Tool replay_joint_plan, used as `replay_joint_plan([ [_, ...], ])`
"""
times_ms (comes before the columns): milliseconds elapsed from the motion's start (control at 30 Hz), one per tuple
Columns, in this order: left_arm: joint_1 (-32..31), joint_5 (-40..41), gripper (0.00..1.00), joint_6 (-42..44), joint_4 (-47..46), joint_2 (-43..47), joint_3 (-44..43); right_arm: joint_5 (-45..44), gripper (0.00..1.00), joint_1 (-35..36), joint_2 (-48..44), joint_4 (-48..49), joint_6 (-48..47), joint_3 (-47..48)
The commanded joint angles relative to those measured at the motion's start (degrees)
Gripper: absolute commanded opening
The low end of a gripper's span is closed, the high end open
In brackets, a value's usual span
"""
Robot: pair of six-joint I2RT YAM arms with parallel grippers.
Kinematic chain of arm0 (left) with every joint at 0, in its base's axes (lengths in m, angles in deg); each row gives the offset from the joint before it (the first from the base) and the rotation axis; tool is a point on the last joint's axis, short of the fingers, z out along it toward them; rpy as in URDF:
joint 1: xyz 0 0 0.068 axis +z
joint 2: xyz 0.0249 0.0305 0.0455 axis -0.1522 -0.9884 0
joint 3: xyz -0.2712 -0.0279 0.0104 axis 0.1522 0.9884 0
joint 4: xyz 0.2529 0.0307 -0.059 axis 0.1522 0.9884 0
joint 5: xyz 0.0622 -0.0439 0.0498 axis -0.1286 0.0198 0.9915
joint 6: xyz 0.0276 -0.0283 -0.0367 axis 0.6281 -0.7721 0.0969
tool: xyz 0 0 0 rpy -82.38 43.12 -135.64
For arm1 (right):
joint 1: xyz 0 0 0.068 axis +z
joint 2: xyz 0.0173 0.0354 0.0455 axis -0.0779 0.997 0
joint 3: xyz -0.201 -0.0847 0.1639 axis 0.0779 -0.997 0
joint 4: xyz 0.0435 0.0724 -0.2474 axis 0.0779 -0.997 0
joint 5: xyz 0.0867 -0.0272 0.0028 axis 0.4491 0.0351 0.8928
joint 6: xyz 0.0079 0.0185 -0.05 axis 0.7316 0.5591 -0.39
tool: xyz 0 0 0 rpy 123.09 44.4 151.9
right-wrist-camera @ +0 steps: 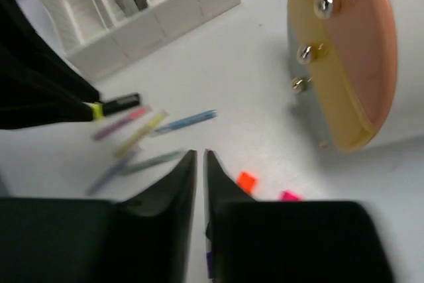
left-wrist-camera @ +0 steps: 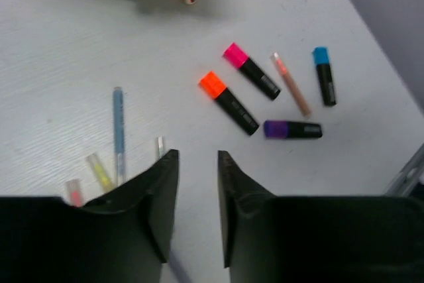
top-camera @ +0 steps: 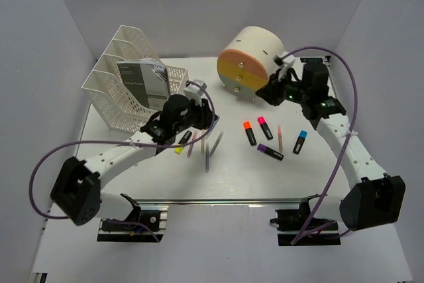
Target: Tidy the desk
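- Top external: the bench point(top-camera: 232, 180) lies white and flat under both arms, walled in grey, with its metal rail point(top-camera: 218, 201) along the near edge. The left arm point(top-camera: 126, 150) reaches in beside the mesh file rack point(top-camera: 122, 94), above a loose cluster of thin pens point(top-camera: 208, 150) and a yellow highlighter point(top-camera: 183, 142). The right arm point(top-camera: 344, 140) is up by the round drawer unit point(top-camera: 248, 64). Between them lie an orange highlighter point(top-camera: 250, 133), a pink highlighter point(top-camera: 265, 128), a purple highlighter point(top-camera: 269, 152) and a blue highlighter point(top-camera: 300, 142), scattered at odd angles
- Left wrist: the left jaws stand partly open with only bare bench showing between them, so they hold nothing. Several of the thin pens poke out just past one jaw's edge. Closing down among the pens could, I judge, pinch two pens together or flick one so it rolls towards the rail
- Right wrist: the picture is blurred, but the right jaws seem barely parted, a thin slit apart, with nothing in them. The drawer unit's front, with its small knobs point(right-wrist-camera: 323, 4), is near. A careless sideways sweep might knock the unit, and being round it could roll into the highlighters
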Motion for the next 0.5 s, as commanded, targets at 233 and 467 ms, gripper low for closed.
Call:
replay_joint_plan([
  [233, 1.74, -4.25, 0.27, -17.62, -11.88, -23.00, -20.81, 30.18, 0.12, -18.33, -6.42, 16.70, 23.58, -17.12],
  [467, 2.88, -2.50, 0.55, -23.68, -13.82, -35.84, -32.14, 36.60, 0.41, -22.65, -9.34, 20.99, 26.37, -20.37],
])
